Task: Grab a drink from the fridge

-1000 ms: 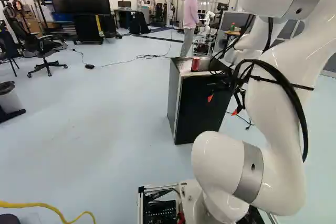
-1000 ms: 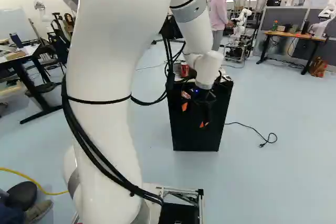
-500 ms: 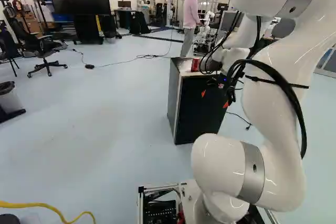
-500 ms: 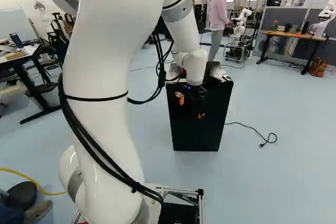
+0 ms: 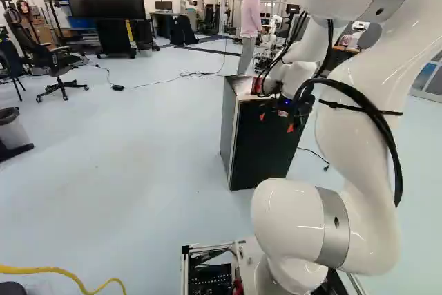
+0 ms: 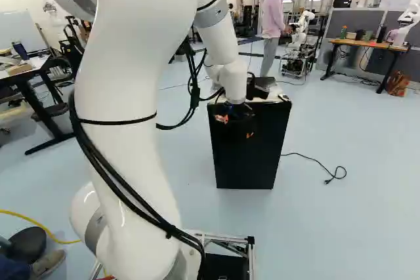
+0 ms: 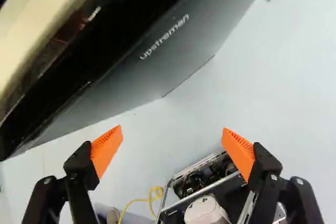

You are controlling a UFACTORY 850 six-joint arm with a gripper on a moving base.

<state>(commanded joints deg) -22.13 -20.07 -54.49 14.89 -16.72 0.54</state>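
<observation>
The fridge (image 6: 244, 162) stands ahead of the base with its black front toward me. My gripper (image 5: 276, 122) hangs just off the upper part of that front; I've got its fingers spread wide, and nothing is between them. In the wrist view the fridge's pale top edge and dark upper rim cut across slantwise ahead of the fingers, so that is the edge I mind most. Any drink inside is hidden from me; a red can (image 5: 257, 86) sits on the fridge's top, partly covered by the arm. Light lettering (image 7: 164, 38) runs across the door. Pale blue floor (image 5: 138, 150) stretches out on both sides of the fridge, and a black cord (image 6: 336, 176) lies on it, right of the fridge in the right base view. A desk (image 6: 367, 44) stands farther back.
</observation>
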